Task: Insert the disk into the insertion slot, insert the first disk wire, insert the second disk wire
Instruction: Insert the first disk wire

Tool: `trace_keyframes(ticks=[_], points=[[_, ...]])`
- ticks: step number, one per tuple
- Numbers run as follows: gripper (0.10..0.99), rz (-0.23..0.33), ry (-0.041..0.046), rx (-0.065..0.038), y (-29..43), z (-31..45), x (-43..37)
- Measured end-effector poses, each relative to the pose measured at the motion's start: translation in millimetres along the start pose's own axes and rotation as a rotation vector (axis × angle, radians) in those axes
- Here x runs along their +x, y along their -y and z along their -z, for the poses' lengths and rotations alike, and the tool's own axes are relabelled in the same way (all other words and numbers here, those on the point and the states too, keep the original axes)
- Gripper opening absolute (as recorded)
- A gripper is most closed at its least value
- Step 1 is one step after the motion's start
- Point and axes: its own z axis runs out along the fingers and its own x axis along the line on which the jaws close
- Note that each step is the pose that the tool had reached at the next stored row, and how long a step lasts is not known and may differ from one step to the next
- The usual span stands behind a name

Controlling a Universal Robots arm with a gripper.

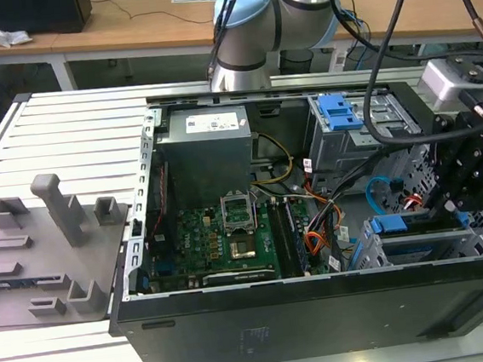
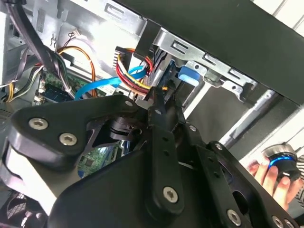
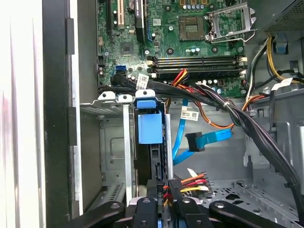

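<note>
Disk in insertion slot; second disk wire just beside it; motherboard toward exterior view's left.

1. Disk: blue-framed, seated edge-on in the insertion slot, a light-grey cage.
2. First disk wire: red-yellow-orange bundle, black plug at the disk's end.
3. Second disk wire: flat, light-blue, curved; dark plug apart from the disk.
</note>
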Motion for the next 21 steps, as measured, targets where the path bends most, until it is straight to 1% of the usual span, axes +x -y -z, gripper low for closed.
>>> trace_keyframes(ticks=[2,3,7,8,10,21], points=[[0.235,0.000,-0.0001,0.000,-1.6,22.1,0.2],[0.235,0.000,0.0000,0.000,-1.9,27.2,0.2],[0.235,0.000,0.0000,0.000,-2.0,27.7,0.2],[0.220,0.000,0.0001,0.000,-2.0,27.7,0.2],[0.106,0.000,0.0001,0.000,-2.0,27.9,0.2],[0.106,0.000,-0.0001,0.000,-2.2,28.1,0.2]])
